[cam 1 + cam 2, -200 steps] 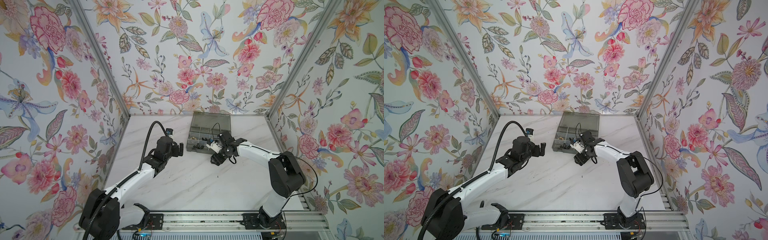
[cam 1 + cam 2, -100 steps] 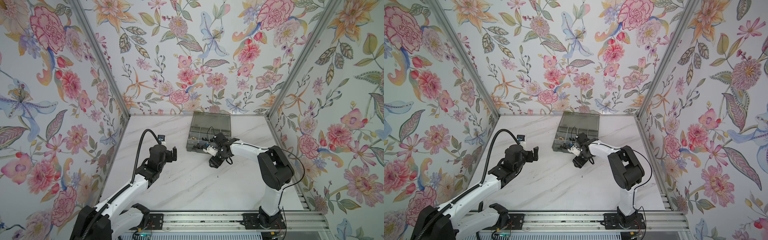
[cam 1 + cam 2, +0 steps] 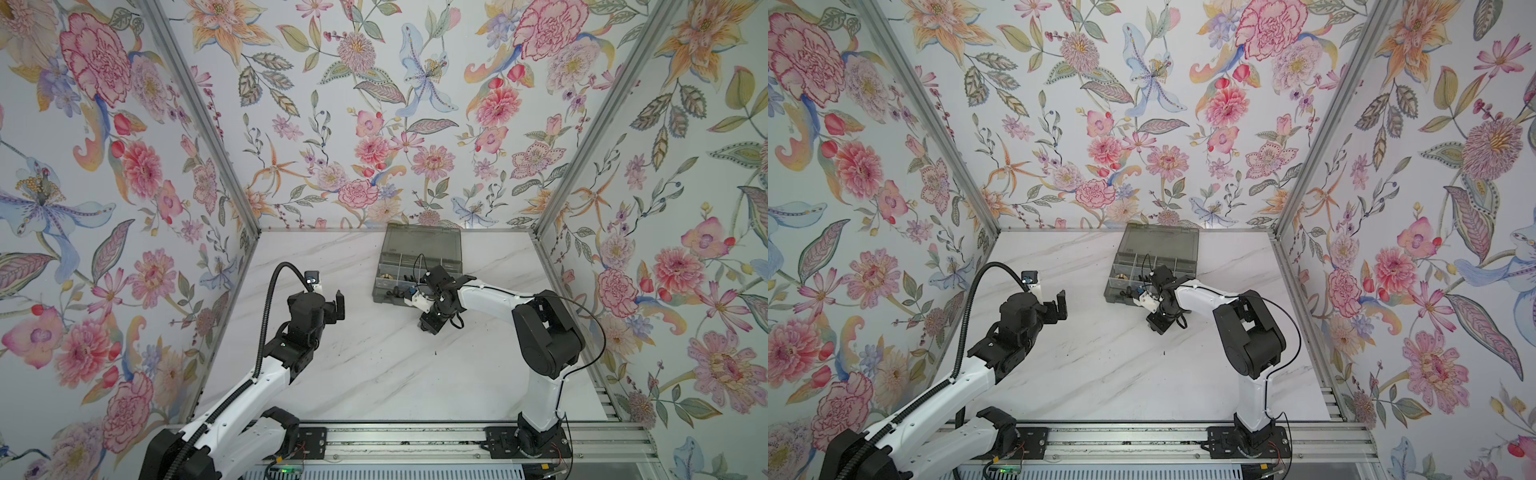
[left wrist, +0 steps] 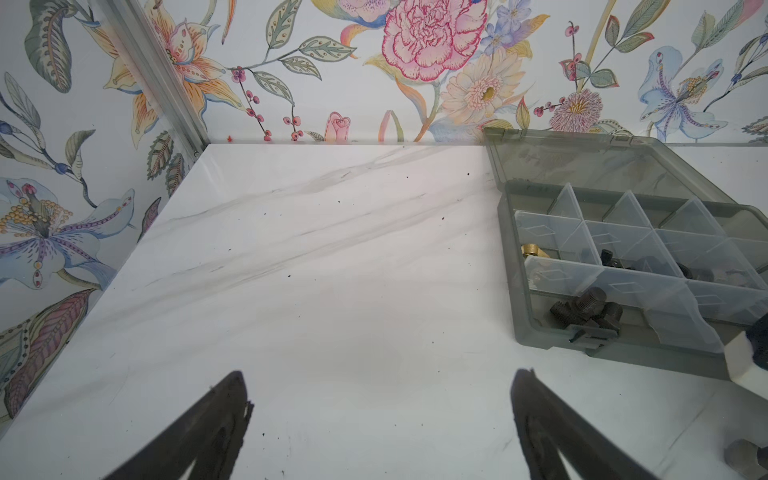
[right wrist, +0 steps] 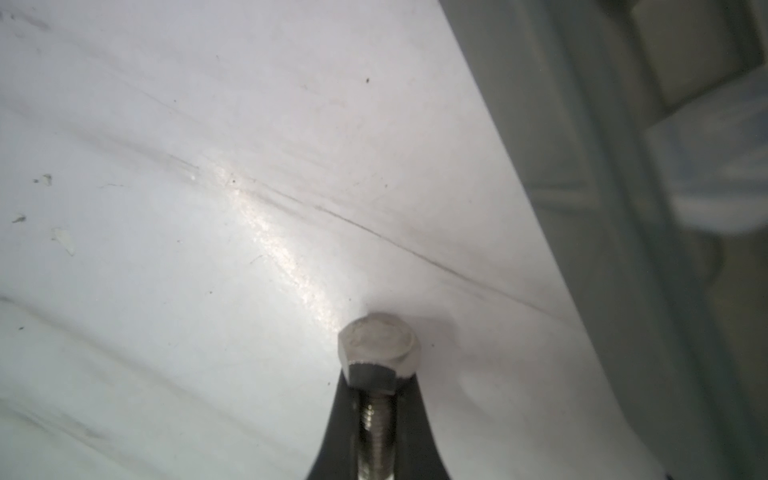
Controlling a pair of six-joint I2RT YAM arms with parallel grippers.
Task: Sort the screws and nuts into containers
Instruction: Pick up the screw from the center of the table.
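1. The right gripper [image 5: 378,390] is clamped on the shank of the silver hex-head bolt [image 5: 380,347], low at the marble table [image 3: 374,365], just beside the organiser box [image 4: 623,353].
2. The left gripper [image 4: 380,374] hangs spread wide, holding nothing, well apart from the box.
3. Black screws [image 4: 586,309] lie in 1 corner compartment at the box's front wall, and a brass piece [image 4: 534,250] lies in the compartment behind it.

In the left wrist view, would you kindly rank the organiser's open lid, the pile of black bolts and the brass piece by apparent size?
1. open lid
2. pile of black bolts
3. brass piece (partly hidden by a divider; true size unsure)
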